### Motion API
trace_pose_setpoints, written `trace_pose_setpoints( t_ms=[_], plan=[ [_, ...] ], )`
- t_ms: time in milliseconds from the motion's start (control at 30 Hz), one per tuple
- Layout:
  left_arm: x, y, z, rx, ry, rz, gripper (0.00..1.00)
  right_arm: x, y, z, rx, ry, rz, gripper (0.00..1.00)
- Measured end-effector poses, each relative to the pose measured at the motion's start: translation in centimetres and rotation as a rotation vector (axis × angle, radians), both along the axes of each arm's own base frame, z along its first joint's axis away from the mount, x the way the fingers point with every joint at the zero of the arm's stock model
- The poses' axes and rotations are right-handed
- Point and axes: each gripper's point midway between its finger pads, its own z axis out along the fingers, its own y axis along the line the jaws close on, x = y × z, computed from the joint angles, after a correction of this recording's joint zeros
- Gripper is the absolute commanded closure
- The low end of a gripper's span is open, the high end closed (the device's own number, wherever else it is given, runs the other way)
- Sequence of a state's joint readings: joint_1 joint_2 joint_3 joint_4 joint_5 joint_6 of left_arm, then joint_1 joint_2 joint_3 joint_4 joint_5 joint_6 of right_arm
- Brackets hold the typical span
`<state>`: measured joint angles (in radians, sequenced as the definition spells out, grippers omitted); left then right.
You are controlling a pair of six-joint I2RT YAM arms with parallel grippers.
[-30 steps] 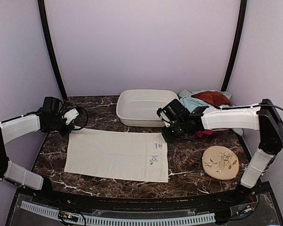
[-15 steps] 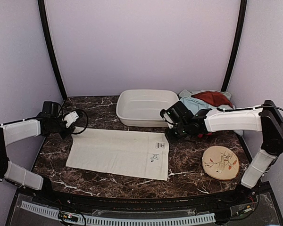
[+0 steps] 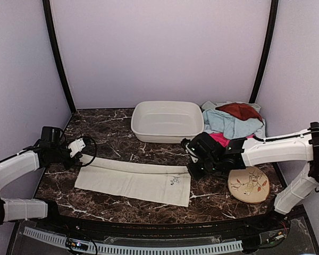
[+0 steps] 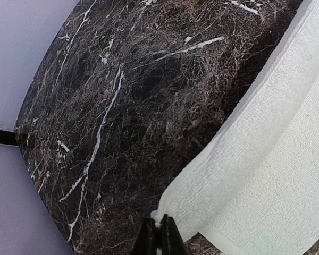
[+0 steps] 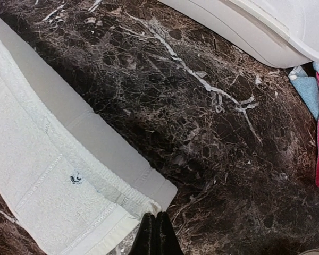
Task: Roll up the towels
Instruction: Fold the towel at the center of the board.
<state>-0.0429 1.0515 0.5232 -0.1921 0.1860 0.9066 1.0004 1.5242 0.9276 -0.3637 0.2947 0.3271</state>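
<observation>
Marble table (image 3: 111,127), seen from my remote station: the cream towel (image 3: 127,183) lies across the near side, half-folded lengthways. A second ago it lay open and flat. Now its far long edge has been drawn back toward the arms over the rest, leaving a narrower, doubled band. I judge this to be the fold that prepares the roll, with no rolling begun yet.

Behind it sits the white basin (image 3: 154,134), well apart from the cloth. To the basin's right the other towels wait in a heap: the rust-brown towel (image 3: 238,110) on top, the light blue towel (image 3: 228,123) under it and the pink towel (image 3: 219,138) just beyond my right arm. The leaf-patterned disc (image 3: 249,183) lies just beside that arm and could be nudged if I pull further.

The left gripper (image 3: 81,155) is pinched tight on the fold's left corner. The right gripper (image 3: 194,169) is clamped on the right one.
</observation>
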Motion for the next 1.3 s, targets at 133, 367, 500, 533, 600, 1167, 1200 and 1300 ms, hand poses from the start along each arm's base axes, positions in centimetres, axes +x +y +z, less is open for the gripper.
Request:
trace_pose_setpoints(
  t_ms=[133,367,500,533,600,1167,1200,1300],
  plan=[
    [-0.5,0.1,-0.1,0.003,-0.004,0.001,1.0,-1.8,-0.2,0.5,0.022,-0.01,0.002,1.0],
    [-1.6,0.1,-0.5,0.004,0.0,0.0,1.0,-4.0,-0.4,0.8,0.048,-0.009,0.003,1.0],
    [-2.5,0.2,-0.5,0.005,-0.006,-0.001,1.0,-5.3,0.0,0.5,0.037,-0.006,0.021,1.0],
    [-2.7,0.2,-0.5,0.006,-0.009,-0.003,1.0,-5.6,0.1,0.4,0.035,-0.005,0.025,1.0],
    [-3.2,0.2,-0.6,0.01,-0.011,-0.007,1.0,-6.2,0.4,0.0,0.018,-0.009,0.036,1.0],
    [-5.7,0.6,-2.9,0.079,-0.001,-0.059,1.0,-11.3,1.5,-2.1,-0.075,-0.036,0.098,1.0],
    [-5.7,0.6,-2.9,0.081,0.0,-0.06,1.0,-11.6,1.5,-2.3,-0.08,-0.037,0.099,1.0],
    [-5.7,0.6,-2.8,0.084,-0.004,-0.06,1.0,-12.4,1.5,-3.2,-0.107,-0.037,0.103,1.0]
  ],
)
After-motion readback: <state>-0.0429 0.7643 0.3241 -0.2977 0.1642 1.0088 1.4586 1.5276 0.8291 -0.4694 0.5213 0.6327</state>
